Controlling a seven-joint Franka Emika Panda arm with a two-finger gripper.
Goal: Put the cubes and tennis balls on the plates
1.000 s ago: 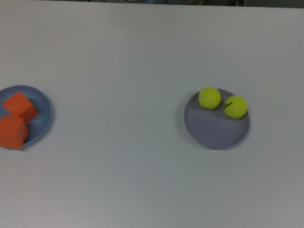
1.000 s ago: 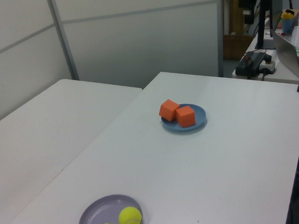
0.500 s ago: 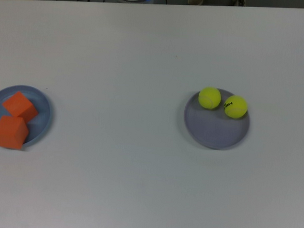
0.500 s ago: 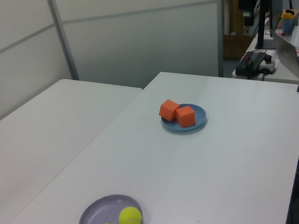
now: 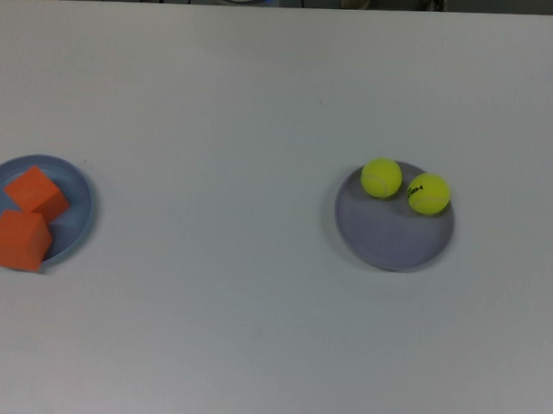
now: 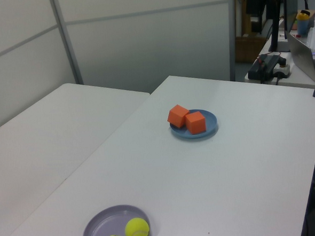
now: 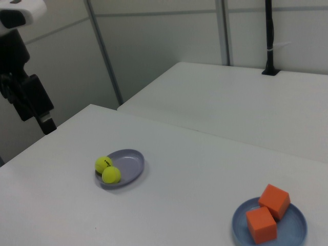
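A wide white table takes up nearly everything here, with a second white table butted up beside it along the left view's left.

The robot arm stands off at the right view's upper left, well clear of the things on the table. Its dark gripper hangs there holding nothing I can make out (whether it is spread or pressed together, I cannot tell from here).

Two plates sit well apart on the table. The light blue plate lies at the top view's left edge, and the lavender-grey plate lies right of centre in the top view.

Both orange cubes are on the blue plate, touching or nearly so: one cube towards the top view's upper side, the other cube below it, reaching the plate's rim.

Both tennis balls rest on the lavender-grey plate, side by side along its upper rim in the top view: one ball to the left, the other ball (its black logo showing) just beside it.
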